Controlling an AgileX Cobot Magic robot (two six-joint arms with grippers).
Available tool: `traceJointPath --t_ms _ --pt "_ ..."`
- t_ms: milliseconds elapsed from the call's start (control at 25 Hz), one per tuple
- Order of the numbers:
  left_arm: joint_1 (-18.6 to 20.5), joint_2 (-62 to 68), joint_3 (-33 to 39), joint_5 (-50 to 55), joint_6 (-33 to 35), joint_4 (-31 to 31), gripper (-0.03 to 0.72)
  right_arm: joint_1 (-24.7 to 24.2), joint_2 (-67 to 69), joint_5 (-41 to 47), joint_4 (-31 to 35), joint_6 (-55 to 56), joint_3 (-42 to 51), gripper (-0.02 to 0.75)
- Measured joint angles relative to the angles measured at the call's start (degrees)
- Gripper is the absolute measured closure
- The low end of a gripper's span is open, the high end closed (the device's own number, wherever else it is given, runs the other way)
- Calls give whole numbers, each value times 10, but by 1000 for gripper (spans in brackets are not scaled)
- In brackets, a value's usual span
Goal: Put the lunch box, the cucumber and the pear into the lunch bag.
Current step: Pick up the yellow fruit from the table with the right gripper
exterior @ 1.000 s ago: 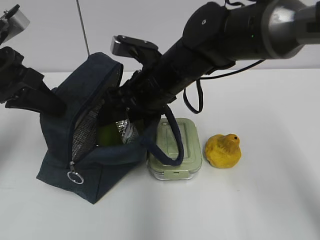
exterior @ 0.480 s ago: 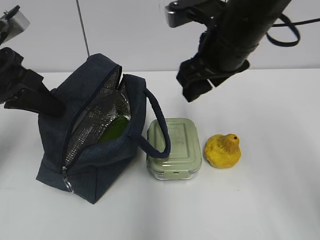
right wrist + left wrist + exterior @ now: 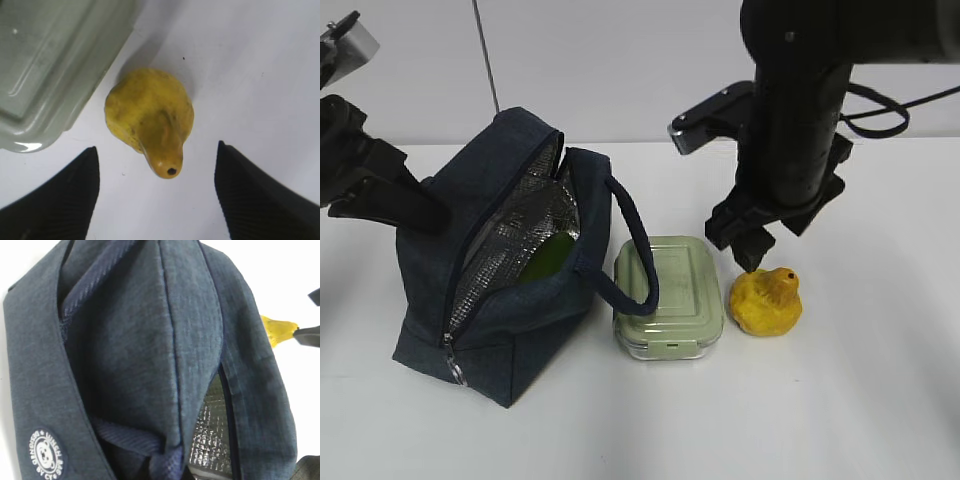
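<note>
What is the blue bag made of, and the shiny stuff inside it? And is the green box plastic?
The lunch bag looks like dark navy woven cloth; the left wrist view shows its weave and stitched seams. Its lining looks like crinkly silver foil, catching light. The lunch box has a smooth, matte pale green lid, probably plastic, over a clear, glossy base, plastic or glass.

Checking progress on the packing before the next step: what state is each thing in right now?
lunch bag: unzipped, mouth open, foil lining showing.
cucumber: inside the bag.
lunch box: lid on, on the table beside the bag, handle loop draped over its edge.
pear: on the table, untouched.
right claw: open, above the pear.
left claw: shut, at the bag's far side.
</note>
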Motion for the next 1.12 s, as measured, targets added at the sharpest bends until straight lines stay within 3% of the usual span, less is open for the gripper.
traceJointPath --t_ms 360,760,840,1000,1120 --pt "0 0 0 0 0 1 682 -9 27 5 -2 -1 0 252" --pt "0 0 0 0 0 2 682 -20 53 10 3 -22 6 278" --pt "0 0 0 0 0 2 682 -20 58 10 12 -30 9 330" --pt "0 0 0 0 0 3 682 -20 61 10 10 -36 10 560" --pt "0 0 0 0 0 3 682 -20 58 8 2 -33 10 577"
